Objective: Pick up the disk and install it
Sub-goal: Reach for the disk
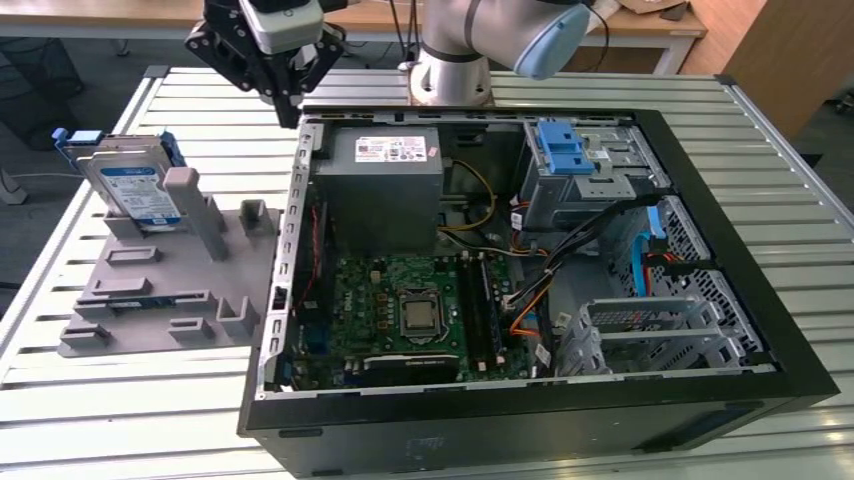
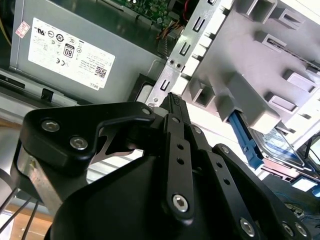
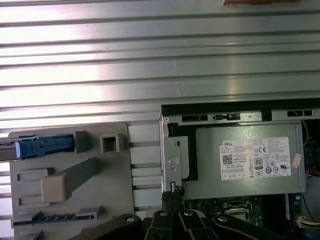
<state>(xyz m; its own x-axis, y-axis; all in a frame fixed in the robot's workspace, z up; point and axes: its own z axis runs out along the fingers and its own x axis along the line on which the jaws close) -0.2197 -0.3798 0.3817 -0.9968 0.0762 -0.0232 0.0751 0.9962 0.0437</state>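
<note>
The disk (image 1: 136, 188), a silver drive with a white-and-blue label in a blue bracket, stands upright in a slot of the grey fixture (image 1: 160, 290) on the exterior view's left. The first wrist view looks down on its blue bracket edge (image 3: 40, 147), and in the second wrist view the disk (image 2: 280, 145) lies past the fixture's blocks. My gripper (image 1: 287, 112) hangs above the far left corner of the open computer case (image 1: 747, 300), apart from the disk. Its black fingers (image 2: 172, 100) meet at the tips in both wrist views, with nothing between them. The gripper (image 3: 172, 189) is shut and empty.
The grey power supply (image 1: 387, 185) with a white sticker sits just inside the case under the gripper. A blue ribbed latch (image 1: 567, 150) tops the drive cage at the far right. The motherboard (image 1: 414, 310) and cables fill the case floor. All rests on a slatted metal table (image 1: 134, 420).
</note>
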